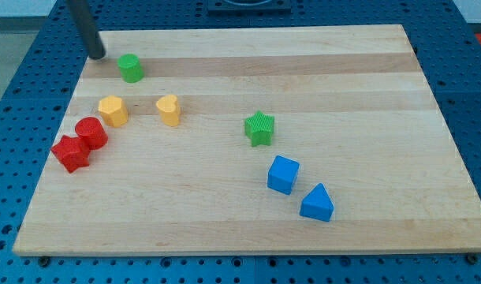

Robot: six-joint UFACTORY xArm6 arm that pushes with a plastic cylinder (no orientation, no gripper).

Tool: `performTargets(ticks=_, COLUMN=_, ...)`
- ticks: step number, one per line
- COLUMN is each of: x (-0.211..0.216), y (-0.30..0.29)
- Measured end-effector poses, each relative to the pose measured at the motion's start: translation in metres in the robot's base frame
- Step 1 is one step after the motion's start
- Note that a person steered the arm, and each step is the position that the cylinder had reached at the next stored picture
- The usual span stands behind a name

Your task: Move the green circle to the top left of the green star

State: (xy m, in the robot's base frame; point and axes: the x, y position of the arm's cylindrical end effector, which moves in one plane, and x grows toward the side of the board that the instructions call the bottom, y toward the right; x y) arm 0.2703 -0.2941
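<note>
The green circle stands near the board's top left. The green star lies near the middle of the board, well to the right of and below the circle. My tip rests on the board just left of and slightly above the green circle, a small gap apart from it.
A yellow hexagon-like block and a yellow heart lie below the circle. A red circle and a red star touch at the left edge. A blue cube and a blue triangle lie below the star. The wooden board sits on a blue surface.
</note>
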Motion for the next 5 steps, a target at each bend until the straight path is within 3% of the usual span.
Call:
performTargets(ticks=1, x=0.035, y=0.029)
performTargets(ticks=2, x=0.044, y=0.095)
performTargets(ticks=4, x=0.027, y=0.117)
performTargets(ticks=5, x=0.027, y=0.182)
